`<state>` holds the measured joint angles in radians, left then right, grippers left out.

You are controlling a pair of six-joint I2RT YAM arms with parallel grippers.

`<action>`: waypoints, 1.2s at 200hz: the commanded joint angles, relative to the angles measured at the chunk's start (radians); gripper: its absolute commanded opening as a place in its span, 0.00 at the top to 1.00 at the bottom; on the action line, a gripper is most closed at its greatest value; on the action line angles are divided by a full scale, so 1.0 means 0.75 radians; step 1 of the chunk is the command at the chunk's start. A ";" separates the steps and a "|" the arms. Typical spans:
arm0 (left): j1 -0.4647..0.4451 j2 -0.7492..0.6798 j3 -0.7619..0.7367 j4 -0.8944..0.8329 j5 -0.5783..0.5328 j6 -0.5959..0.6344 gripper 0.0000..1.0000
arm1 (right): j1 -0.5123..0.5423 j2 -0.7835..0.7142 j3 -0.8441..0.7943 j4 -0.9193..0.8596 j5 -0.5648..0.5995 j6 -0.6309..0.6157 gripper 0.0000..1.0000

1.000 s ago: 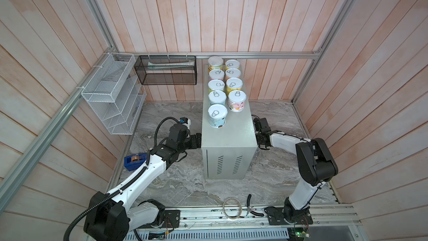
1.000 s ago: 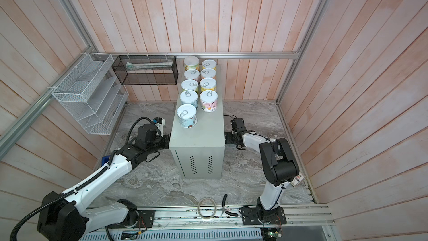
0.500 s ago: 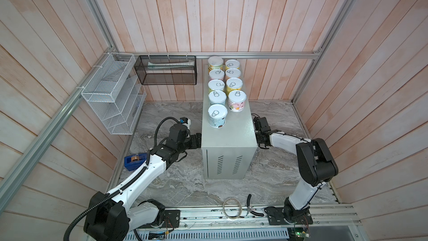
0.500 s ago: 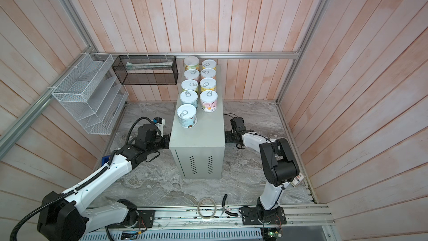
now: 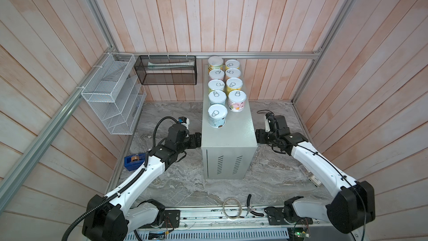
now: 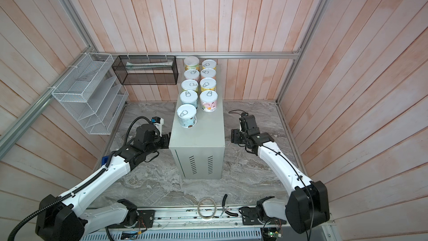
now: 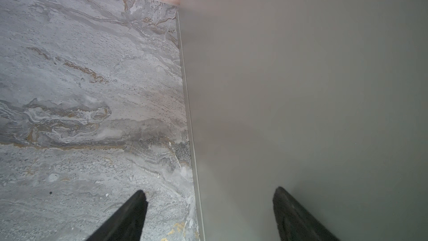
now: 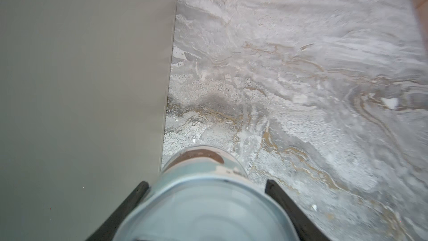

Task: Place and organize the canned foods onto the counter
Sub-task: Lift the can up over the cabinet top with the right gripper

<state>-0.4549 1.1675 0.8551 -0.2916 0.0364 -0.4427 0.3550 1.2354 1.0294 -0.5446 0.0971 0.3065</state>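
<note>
Several cans stand in two rows on the flat top of the counter, the nearest being a pale blue-white can. My right gripper hangs beside the counter's right wall. It is shut on a pale blue can, which is hidden in both top views. That can is off the marble. At the counter's left wall, my left gripper is open and empty.
A white wire rack and a black mesh basket hang on the back left walls. A blue tape dispenser sits at the left edge of the marble. A tape ring and pliers lie at the front edge.
My right gripper's jaws have come in onto the can. My right gripper has risen; my left arm stays about where it was.
</note>
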 commanded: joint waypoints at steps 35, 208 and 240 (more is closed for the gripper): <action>-0.007 -0.030 0.002 0.001 -0.075 0.052 0.12 | 0.041 -0.200 0.405 -0.440 0.154 -0.004 1.00; -0.007 -0.022 0.014 -0.001 -0.060 0.066 0.12 | 0.537 0.201 1.329 -0.805 0.265 0.004 1.00; -0.007 -0.021 0.011 0.002 -0.057 0.069 0.12 | 0.585 0.290 1.434 -0.839 0.257 -0.012 1.00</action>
<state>-0.4549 1.1500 0.8551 -0.2958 -0.0071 -0.4103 0.7685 1.4349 2.0251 -1.1816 0.2680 0.3096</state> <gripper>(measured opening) 0.877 0.723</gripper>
